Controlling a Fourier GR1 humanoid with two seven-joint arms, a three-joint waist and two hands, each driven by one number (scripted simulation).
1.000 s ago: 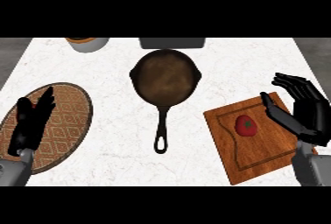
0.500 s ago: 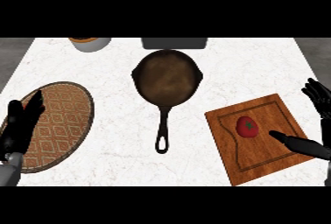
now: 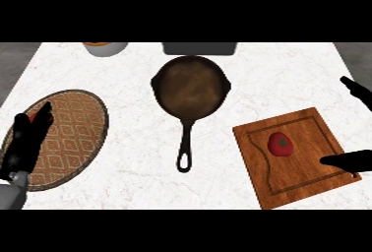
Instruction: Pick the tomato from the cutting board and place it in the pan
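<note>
A red tomato (image 3: 280,143) with a green stem lies on the wooden cutting board (image 3: 291,177) at the right of the counter. The dark pan (image 3: 190,88) sits at the centre back, its handle pointing toward me. My right hand (image 3: 345,161) shows at the right edge, open and spread wide. Its thumb lies over the board's right edge, just right of and below the tomato, and its fingers (image 3: 356,91) are up beyond the board. It is not touching the tomato. My left hand (image 3: 25,142) rests open at the far left, fingers straight.
A round patterned mat (image 3: 73,133) lies under my left hand. At the counter's back edge stand a pale bowl with orange contents (image 3: 105,47) and a grey container (image 3: 200,47). Bare white marble separates the pan handle and the board.
My right hand has drifted to the right edge and spread wider, now mostly out of view. My left hand has slid a little left and down. The tomato has not moved.
</note>
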